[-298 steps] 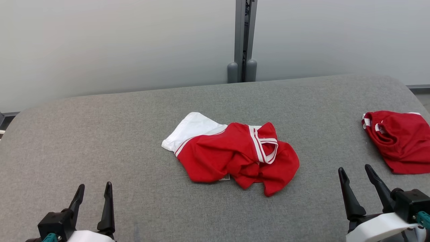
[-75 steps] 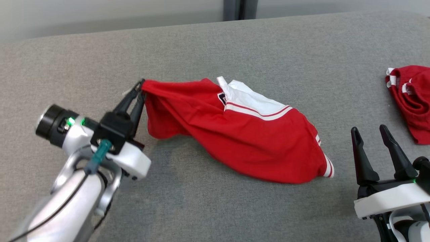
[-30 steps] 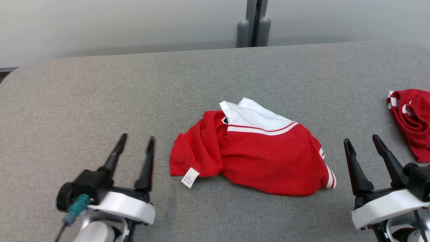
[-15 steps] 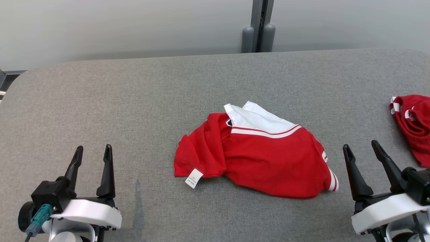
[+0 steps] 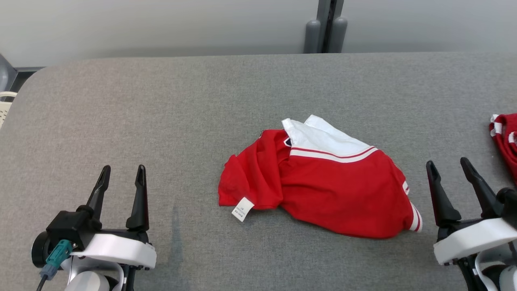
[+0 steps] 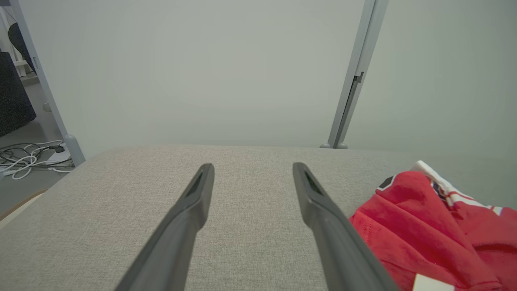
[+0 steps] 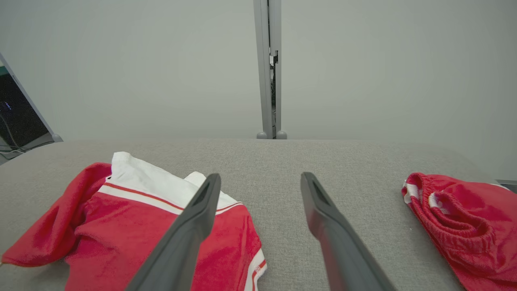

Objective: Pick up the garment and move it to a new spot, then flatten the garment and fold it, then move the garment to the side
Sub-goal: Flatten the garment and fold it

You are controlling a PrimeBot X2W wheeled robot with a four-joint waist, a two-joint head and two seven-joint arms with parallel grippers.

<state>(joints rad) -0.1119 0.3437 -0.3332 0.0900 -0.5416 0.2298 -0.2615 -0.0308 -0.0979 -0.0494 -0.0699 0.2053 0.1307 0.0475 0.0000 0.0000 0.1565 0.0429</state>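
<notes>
A red garment (image 5: 323, 190) with a white panel and white stripes lies crumpled in the middle of the grey padded table (image 5: 161, 105), a white label at its near left corner. It also appears in the left wrist view as the garment (image 6: 428, 226) at the right, and in the right wrist view as the garment (image 7: 133, 226) at the left. My left gripper (image 5: 123, 176) rests open at the lower left, well apart from the cloth. My right gripper (image 5: 448, 167) stands open just right of the garment's striped sleeve, nothing between its fingers.
A second red piece of clothing (image 5: 505, 137) with white trim lies at the table's right edge, seen larger in the right wrist view as the red clothing (image 7: 460, 222). A grey post (image 5: 325, 26) stands behind the table against a pale wall. Cables (image 6: 28, 155) lie on the floor left.
The left gripper let go of the garment and drew back to the lower left, open. The garment now lies still on the table. The head camera has shifted slightly left.
</notes>
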